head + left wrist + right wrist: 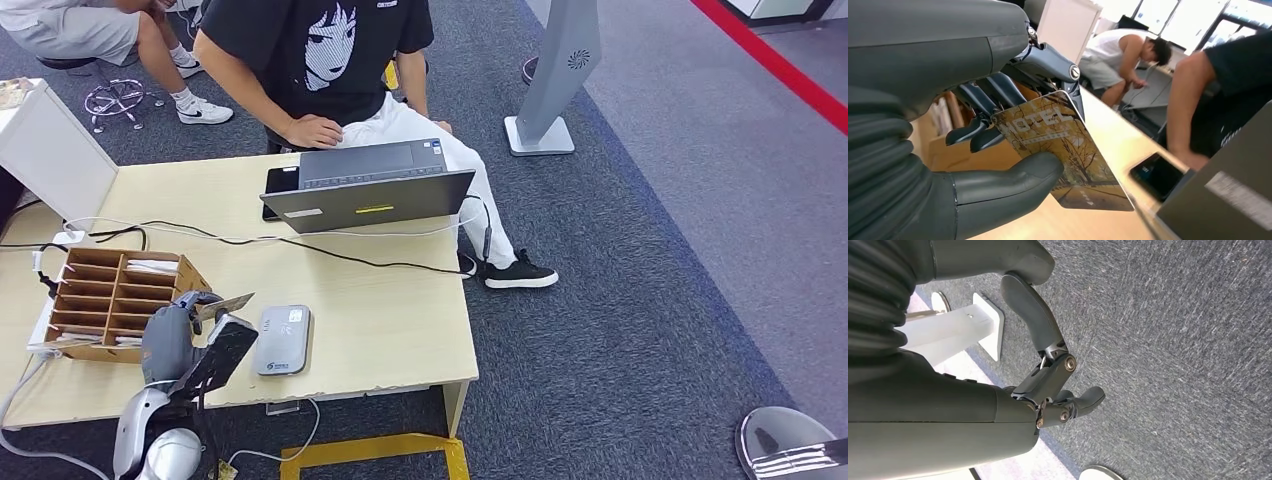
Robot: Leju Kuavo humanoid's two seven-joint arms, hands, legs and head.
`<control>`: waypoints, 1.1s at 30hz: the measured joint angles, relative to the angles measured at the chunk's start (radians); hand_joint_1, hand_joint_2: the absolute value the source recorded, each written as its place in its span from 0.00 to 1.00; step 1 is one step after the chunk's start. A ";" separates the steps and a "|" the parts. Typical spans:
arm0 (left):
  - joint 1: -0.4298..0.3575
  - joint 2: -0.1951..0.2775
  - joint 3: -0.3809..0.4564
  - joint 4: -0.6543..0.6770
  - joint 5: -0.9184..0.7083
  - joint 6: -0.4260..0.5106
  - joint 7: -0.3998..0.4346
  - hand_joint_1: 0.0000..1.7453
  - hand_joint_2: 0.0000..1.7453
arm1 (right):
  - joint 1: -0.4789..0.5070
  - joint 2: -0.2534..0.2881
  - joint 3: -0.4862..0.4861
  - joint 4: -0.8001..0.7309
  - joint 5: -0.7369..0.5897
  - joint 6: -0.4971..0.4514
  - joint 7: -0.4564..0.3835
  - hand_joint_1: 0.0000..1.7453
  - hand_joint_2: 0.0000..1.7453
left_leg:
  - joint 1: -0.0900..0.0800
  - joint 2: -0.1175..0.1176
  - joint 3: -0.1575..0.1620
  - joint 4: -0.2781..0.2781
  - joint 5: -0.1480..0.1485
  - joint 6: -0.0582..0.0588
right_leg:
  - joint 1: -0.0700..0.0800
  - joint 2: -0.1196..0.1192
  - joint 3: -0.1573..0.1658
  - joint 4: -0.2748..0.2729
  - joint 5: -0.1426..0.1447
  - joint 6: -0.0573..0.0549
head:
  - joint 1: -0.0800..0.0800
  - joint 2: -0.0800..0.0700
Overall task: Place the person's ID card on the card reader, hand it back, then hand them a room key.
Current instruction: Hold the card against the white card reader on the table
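Observation:
My left hand (pixel 180 335) hovers above the table's near left part, between the wooden card box (pixel 112 298) and the grey card reader (pixel 281 340). It pinches a hotel room key card (pixel 1063 150) between thumb and fingers; the card (pixel 228 304) sticks out toward the person (pixel 330 50) at the far side. The card bears the word HOTEL over a picture of autumn trees. The person sits behind the table, hands resting on their legs. My right hand (pixel 1053 375) hangs over the carpet, fingers loosely apart and holding nothing.
A black phone (pixel 281 180) lies beside the laptop. Black and white cables (pixel 330 250) cross the light wooden table (pixel 390 310). A white box (pixel 55 150) stands at the far left. Another person sits behind on a stool, and a grey stand (pixel 550 90) rises at the right.

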 joint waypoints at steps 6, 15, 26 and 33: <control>-0.015 0.000 0.008 0.115 -0.003 0.023 0.000 1.00 1.00 | 0.000 0.000 0.000 0.000 0.001 0.001 0.000 0.00 1.00 | 0.000 0.000 0.000 0.000 0.000 0.000 | 0.000 0.000 0.000 0.000 0.000 0.000 | 0.000 0.000; -0.046 0.000 0.030 0.290 -0.019 0.048 0.002 1.00 1.00 | -0.002 0.000 0.000 0.000 0.004 0.004 0.000 0.00 1.00 | 0.000 0.000 0.000 0.000 0.000 0.000 | 0.000 0.000 0.000 0.000 0.000 0.000 | 0.000 0.000; -0.067 -0.006 0.038 0.375 -0.022 0.053 -0.008 1.00 1.00 | -0.001 -0.003 0.000 0.000 0.004 0.018 0.000 0.00 1.00 | 0.000 0.000 0.000 0.000 0.000 0.000 | 0.000 0.000 0.000 0.000 0.000 0.000 | 0.000 0.000; -0.067 -0.015 0.040 0.368 -0.022 0.044 -0.020 1.00 1.00 | -0.001 -0.006 0.000 0.000 -0.005 0.019 -0.003 0.00 1.00 | 0.000 0.000 0.000 0.000 0.000 0.000 | 0.000 0.000 0.001 0.000 0.000 0.000 | 0.000 0.000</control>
